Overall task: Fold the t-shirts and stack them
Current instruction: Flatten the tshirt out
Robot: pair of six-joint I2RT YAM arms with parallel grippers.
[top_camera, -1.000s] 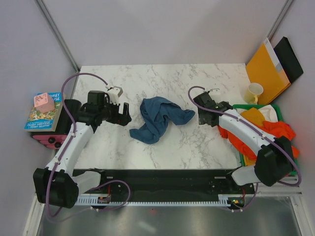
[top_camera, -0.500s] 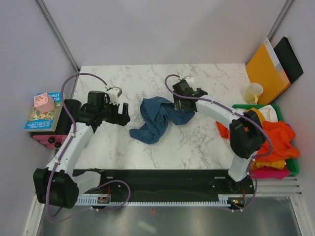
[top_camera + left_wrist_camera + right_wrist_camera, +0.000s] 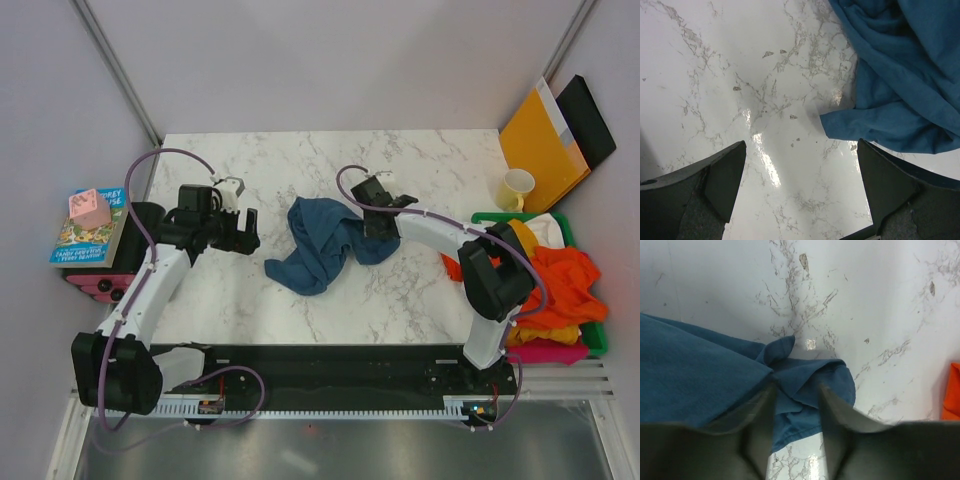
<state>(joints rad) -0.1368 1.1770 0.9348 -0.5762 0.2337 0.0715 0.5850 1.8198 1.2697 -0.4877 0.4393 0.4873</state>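
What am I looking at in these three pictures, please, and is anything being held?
Two white-and-black robot arms, each ending in a two-finger gripper, stand at a white marble table. One picture looks down from overhead; the other two come from cameras on the wrists. A crumpled dark teal-blue cloth t-shirt lies mid-table; orange, yellow and pink shirts fill a green bin on the right. The left gripper is open over marble beside the shirt. The right gripper straddles a fold of it; whether it grips is unclear.

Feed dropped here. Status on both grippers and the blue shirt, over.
Left gripper open over table, short of blue t-shirt. Right gripper closing on its crumpled right end. Nothing in the way.
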